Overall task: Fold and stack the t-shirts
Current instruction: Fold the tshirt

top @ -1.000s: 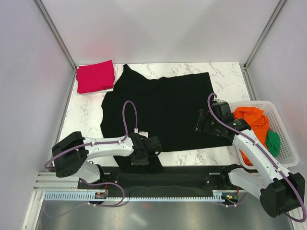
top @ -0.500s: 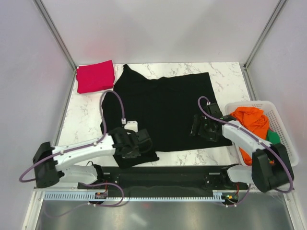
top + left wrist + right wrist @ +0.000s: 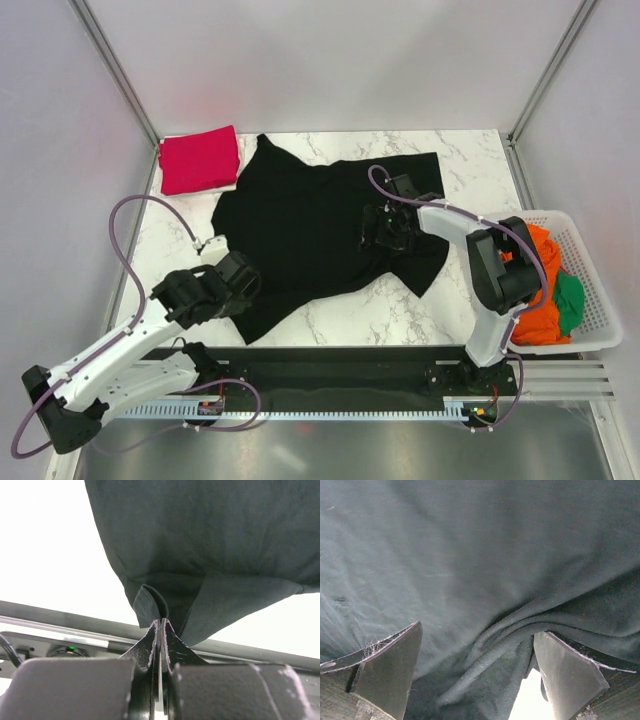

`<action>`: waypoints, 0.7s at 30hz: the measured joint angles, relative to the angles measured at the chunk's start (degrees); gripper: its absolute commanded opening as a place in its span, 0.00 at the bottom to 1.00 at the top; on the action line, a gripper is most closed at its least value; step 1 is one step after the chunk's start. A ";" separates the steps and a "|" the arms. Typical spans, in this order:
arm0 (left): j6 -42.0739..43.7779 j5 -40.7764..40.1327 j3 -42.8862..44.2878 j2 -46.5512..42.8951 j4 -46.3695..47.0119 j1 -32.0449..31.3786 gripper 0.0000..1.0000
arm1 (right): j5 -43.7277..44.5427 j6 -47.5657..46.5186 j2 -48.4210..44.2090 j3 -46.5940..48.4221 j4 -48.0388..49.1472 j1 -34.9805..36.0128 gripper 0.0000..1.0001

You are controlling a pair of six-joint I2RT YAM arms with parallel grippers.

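Left gripper (image 3: pixel 161 622): jaws were pressed together on a small pinched fold at the edge of the black t-shirt (image 3: pixel 210 540), and the cloth hung away from the fingertips in a slack sheet. From the top view I had the left gripper (image 3: pixel 238 282) at the shirt's near-left corner, with that corner drawn toward the left side of the counter (image 3: pixel 350 318). Right gripper (image 3: pixel 477 645): the two fingers (image 3: pixel 387 667) stood well apart, not clamped, with a bunched ridge of black fabric running between them; whether the pads were touching the cloth I could not tell. From above, the right gripper (image 3: pixel 385 228) sat over the right-middle of the shirt, the arm reaching in from the right. The black t-shirt (image 3: pixel 300 215) lay across the centre of the counter, mostly flat, its near-right part doubled over into a point and its near edge running askew. A folded red t-shirt (image 3: pixel 199 158) sat at the far-left corner, just beside the black one's collar end. A white basket (image 3: pixel 598 300) stood at the counter's right edge, holding an orange garment (image 3: pixel 535 258) and a green garment (image 3: pixel 569 300).
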 measured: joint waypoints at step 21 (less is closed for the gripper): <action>5.16 -3.48 -1.11 -3.41 3.45 0.96 0.02 | 27.56 13.81 -34.49 -28.44 -8.87 2.99 0.84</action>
